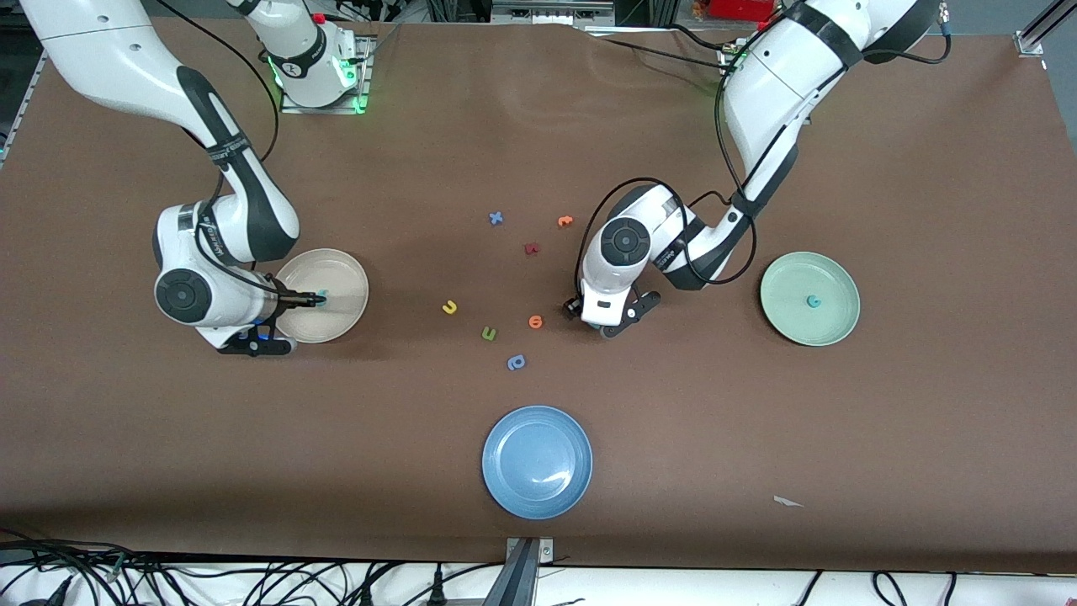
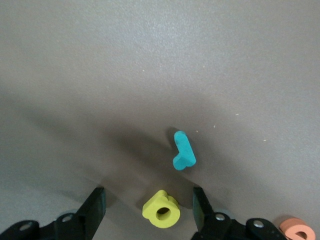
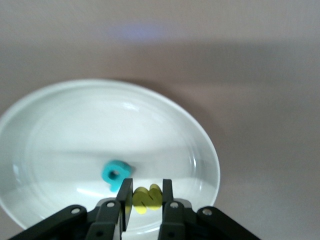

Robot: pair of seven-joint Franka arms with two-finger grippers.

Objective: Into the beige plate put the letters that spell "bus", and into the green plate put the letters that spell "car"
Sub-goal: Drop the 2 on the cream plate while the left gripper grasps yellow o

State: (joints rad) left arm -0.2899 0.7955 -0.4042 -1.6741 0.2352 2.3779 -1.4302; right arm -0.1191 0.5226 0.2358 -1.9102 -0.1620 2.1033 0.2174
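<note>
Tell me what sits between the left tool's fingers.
The yellow a lies on the table between the left tool's open fingers, untouched, in the left wrist view. The teal r lies just past them.

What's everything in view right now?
beige plate: one, toward the right arm's end.
teal b: one, in the beige plate.
yellow s: one, held over the beige plate.
green plate: one, toward the left arm's end, holding a teal c.
blue plate: one, nearest the front camera.
loose letters, mid-table: yellow u, green letter, two orange letters, dark red letter, blue x, purple p.
yellow a, teal r: under the left gripper.
right gripper: shut on yellow s.
left gripper: open around yellow a.
</note>
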